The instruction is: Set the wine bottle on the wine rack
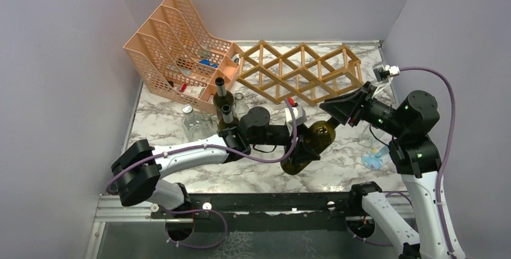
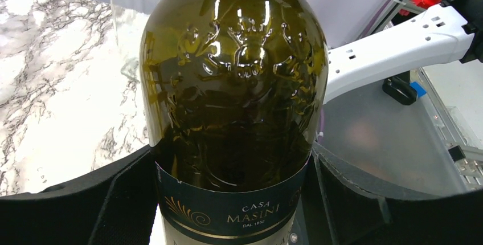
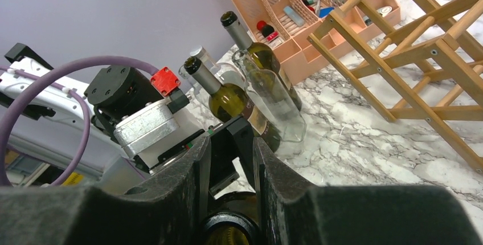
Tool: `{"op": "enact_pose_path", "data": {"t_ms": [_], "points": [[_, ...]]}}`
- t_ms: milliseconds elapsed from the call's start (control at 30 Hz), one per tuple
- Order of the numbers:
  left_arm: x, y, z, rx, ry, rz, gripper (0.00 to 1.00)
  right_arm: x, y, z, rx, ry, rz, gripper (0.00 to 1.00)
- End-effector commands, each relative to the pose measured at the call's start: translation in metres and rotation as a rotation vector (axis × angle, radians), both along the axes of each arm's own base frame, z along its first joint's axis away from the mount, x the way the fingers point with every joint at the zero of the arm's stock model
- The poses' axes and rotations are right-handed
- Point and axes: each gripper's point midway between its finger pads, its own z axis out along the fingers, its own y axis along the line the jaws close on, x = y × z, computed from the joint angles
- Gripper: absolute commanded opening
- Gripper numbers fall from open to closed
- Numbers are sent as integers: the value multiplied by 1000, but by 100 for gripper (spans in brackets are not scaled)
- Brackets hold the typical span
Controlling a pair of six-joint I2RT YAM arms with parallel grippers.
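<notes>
While the wine bottle (image 1: 319,135), mid-frame, is clasped at body and neck by the left gripper (image 1: 299,146) and right gripper (image 1: 333,116), it should be aimed base-first at the wine rack (image 1: 301,72), upper centre.

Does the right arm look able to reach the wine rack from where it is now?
Probably yes. The right hand, shut on the neck of the wine bottle, sits just short of the wine rack, with nothing seen standing between them. The left hand, gripping the bottle's body, might hold it back.
</notes>
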Motion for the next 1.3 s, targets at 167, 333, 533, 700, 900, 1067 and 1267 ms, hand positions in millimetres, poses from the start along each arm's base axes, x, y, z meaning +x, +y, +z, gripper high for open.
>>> {"op": "enact_pose_path", "data": {"t_ms": [167, 333, 533, 700, 900, 1067, 1267], "points": [[20, -5, 36, -99, -137, 58, 0, -17, -4, 35, 27, -39, -16, 67], [34, 2, 51, -115, -367, 111, 0, -4, -31, 37, -29, -10, -232, 78], [62, 9, 73, -88, -797, 199, 0, -14, -41, 40, -137, 49, -255, 78], [78, 8, 100, -58, -1163, 218, 0, -24, -48, 40, -169, 72, -281, 78], [97, 0, 118, 42, -1496, 213, 0, -26, -60, 24, -206, 116, -346, 78], [121, -7, 128, 196, -1766, 211, 0, -28, -63, 10, -240, 166, -349, 78], [140, -16, 136, 302, -2009, 163, 0, -33, -66, -11, -274, 208, -355, 78]]}}
